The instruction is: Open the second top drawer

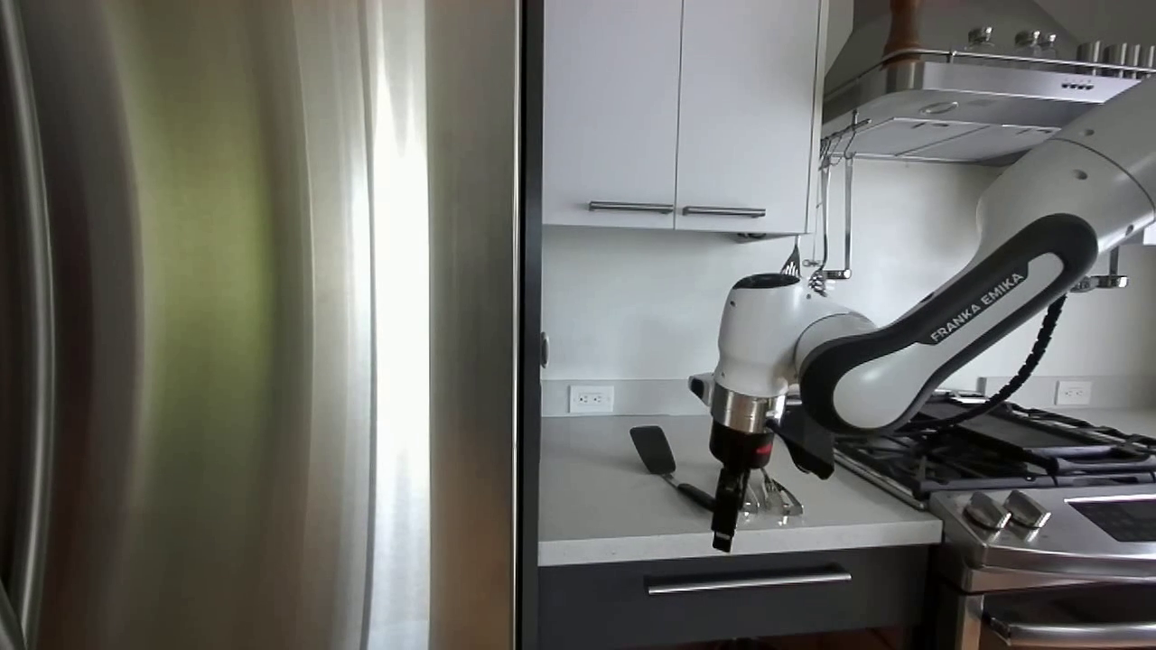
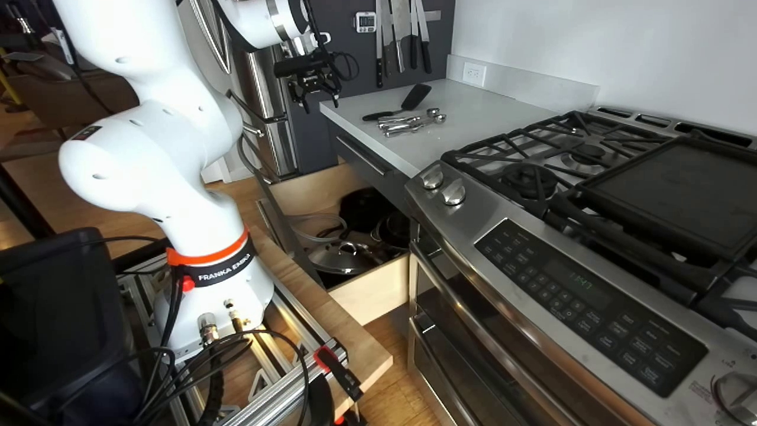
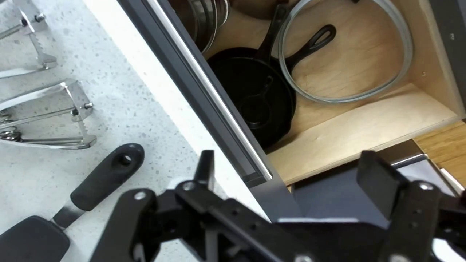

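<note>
The top drawer (image 1: 596, 603) is a shallow dark grey front under the countertop, shut, with a slim silver bar handle (image 1: 750, 583). It also shows in an exterior view (image 2: 395, 190), with its handle (image 2: 362, 155), and in the wrist view (image 3: 271, 202), where the handle (image 3: 211, 87) runs diagonally. My gripper (image 3: 287, 160) is open with nothing between its fingers. It points down above the drawer's far end, near the counter edge, apart from the handle. The gripper also shows in both exterior views (image 1: 723, 540) (image 2: 321, 102).
A deep wooden drawer (image 2: 369, 293) below stands open, holding pans (image 3: 255, 98) and a clear ring-shaped lid or hose (image 3: 338, 98). On the countertop (image 2: 491, 106) lie a black spatula (image 2: 416, 96) and metal utensils (image 2: 408, 125). A stove (image 2: 449, 236) and steel fridge (image 1: 271, 316) flank the drawers.
</note>
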Available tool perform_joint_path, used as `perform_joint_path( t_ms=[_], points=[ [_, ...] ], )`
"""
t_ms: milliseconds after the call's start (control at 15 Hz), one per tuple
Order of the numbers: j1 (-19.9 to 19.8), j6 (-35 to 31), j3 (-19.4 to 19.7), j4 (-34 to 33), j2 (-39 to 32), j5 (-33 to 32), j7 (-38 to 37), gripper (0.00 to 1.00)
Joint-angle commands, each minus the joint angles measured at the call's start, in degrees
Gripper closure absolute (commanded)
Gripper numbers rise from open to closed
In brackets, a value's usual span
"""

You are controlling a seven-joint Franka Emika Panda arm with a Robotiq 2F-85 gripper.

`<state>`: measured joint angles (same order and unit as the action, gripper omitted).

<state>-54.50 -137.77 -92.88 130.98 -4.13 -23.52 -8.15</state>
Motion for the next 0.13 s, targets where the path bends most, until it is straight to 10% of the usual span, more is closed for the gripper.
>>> perform_joint_path(
  t_ms=[0,67],
  points=[
    [0.1,0.0,0.0,0.0,0.0,0.0,0.0,0.00],
    [0.2,0.0,-0.1,0.0,0.1,0.0,0.0,0.00]
  ],
)
